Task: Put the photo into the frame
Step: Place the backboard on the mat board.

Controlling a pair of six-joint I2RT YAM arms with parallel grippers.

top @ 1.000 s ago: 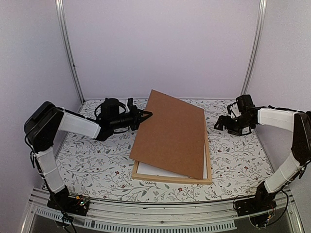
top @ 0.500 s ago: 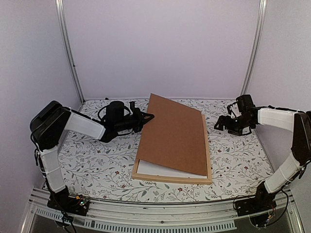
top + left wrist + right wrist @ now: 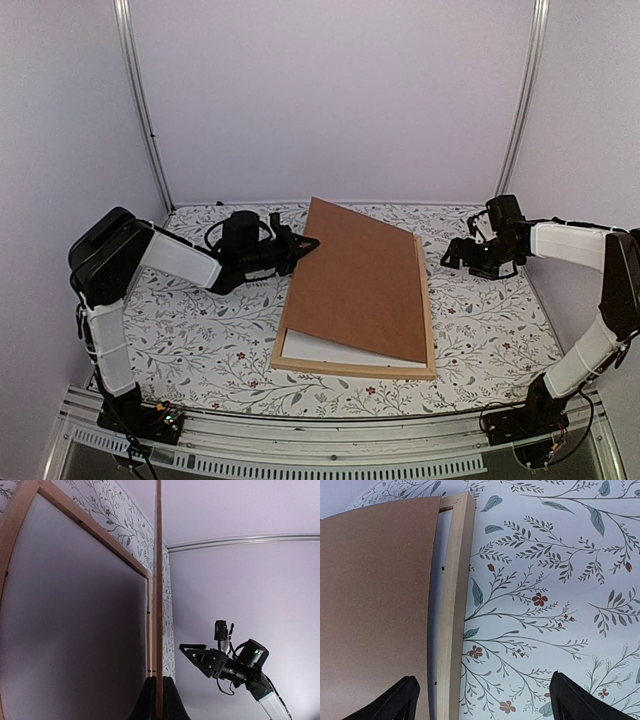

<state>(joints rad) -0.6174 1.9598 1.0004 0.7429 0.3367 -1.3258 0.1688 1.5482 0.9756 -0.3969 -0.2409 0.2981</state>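
Top external view: your left gripper (image 3: 311, 241) is clamping the flat brown backing board (image 3: 360, 280) by its upper-left edge over the light-wood rectangular frame (image 3: 350, 368) lying centre-picture, your right gripper (image 3: 457, 253) hovering wide open at right.

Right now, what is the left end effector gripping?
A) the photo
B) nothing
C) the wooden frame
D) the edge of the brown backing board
D: the left end effector is shut on the edge of the brown backing board, which tilts over the frame.
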